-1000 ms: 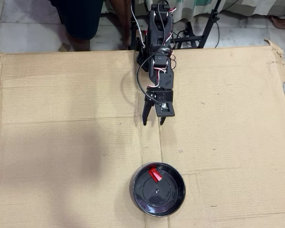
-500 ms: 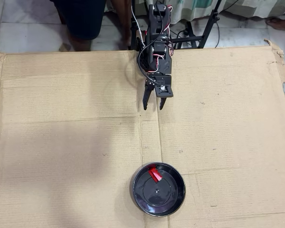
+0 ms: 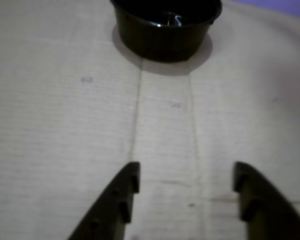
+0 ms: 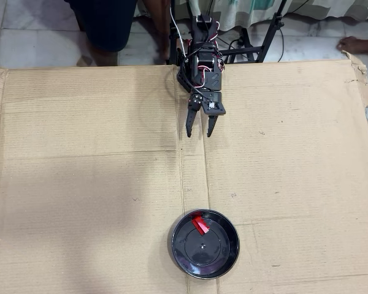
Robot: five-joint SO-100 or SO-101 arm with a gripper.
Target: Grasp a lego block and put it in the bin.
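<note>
One lego block (image 4: 199,225), red, lying inside the bin (image 4: 228,260), near the rim on the side toward the arm, in the overhead view. Bin standing on the cardboard sheet (image 4: 80,184), low in that view, a little right of the long crease in the cardboard. Well apart from the end effector (image 4: 200,133), with only bare cardboard between them.

End effector spread, nothing between the two fingers, both tips pointing toward the bin. Positioned high in the overhead view, close to the arm base (image 4: 199,58) at the far edge of the cardboard.

From the wrist view: same end effector (image 3: 185,177) spread wide, one dark finger (image 3: 117,205) at lower left and the other at lower right, plain cardboard visible in the gap. Bin (image 3: 162,35) at the top centre, seen from the side as a glossy black wall with a soft shadow around its foot. Block not visible from this angle.

Tiled floor (image 4: 24,37) beyond the far cardboard edge.
</note>
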